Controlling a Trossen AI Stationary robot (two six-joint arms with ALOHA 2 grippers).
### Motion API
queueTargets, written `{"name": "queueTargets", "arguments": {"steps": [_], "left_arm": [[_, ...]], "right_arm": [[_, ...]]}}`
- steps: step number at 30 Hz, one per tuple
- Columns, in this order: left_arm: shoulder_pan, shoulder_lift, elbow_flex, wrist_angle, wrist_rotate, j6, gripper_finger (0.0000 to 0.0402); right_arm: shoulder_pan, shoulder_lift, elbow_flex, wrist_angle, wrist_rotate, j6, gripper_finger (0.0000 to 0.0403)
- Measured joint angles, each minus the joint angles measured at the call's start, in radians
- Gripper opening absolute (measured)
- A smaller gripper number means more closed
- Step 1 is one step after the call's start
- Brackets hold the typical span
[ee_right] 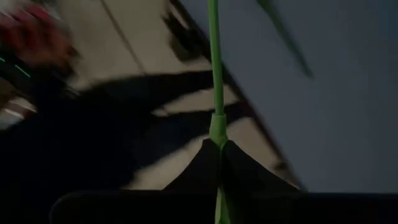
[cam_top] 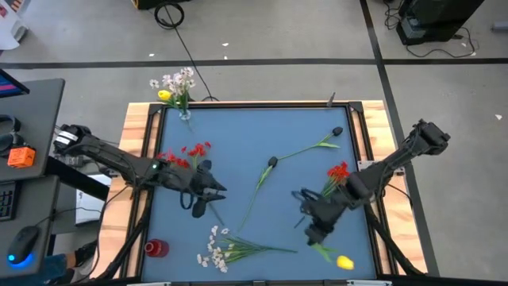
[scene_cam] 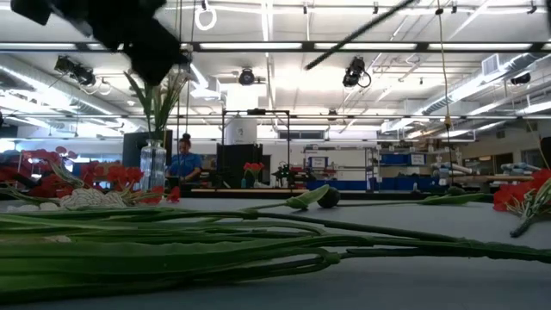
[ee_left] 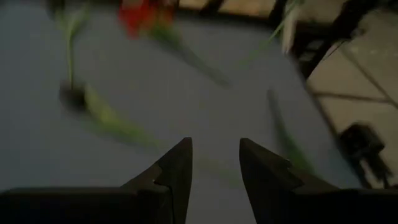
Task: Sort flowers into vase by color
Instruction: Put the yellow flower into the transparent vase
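The right tool (cam_top: 316,231) is pinched shut on the thin green stem of a yellow tulip-like plastic flower (cam_top: 344,261), near the front right corner of the blue counter (cam_top: 262,135). In the right wrist view the stem (ee_right: 216,93) runs straight out from between the closed fingers.

The left tool (cam_top: 213,191) hangs over the left side of the counter, fingers (ee_left: 176,174) partly open and holding nothing.

Red blossom sprigs (cam_top: 184,153) lie by the left arm, and more red ones (cam_top: 338,171) by the right arm. White blossom sprigs (cam_top: 216,249) lie at the front. Two dark-bud stems (cam_top: 272,163) lie in the middle. A clear glass vase (cam_top: 184,114) at the back left holds white and yellow flowers
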Motion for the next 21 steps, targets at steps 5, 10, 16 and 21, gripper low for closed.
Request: {"name": "queueTargets", "arguments": {"steps": [5, 10, 16, 21], "left_arm": [[-0.045, 0.003, 0.000, 0.121, -0.021, 0.170, 0.0137], [-0.070, 0.006, -0.001, 0.193, -0.093, 0.283, 0.0137], [-0.068, 0.005, -0.001, 0.291, -0.097, 0.410, 0.0137], [-0.057, 0.005, -0.001, 0.300, -0.096, 0.422, 0.0137]], "right_arm": [[-0.113, 0.030, 0.001, 0.219, -0.051, 0.156, 0.0022], [-0.193, 0.070, 0.001, 0.413, -0.045, 0.336, 0.0023], [-0.263, 0.154, 0.000, 0.576, -0.068, 0.673, 0.0023], [-0.301, 0.231, 0.001, 0.784, -0.098, 0.823, 0.0023]]}}
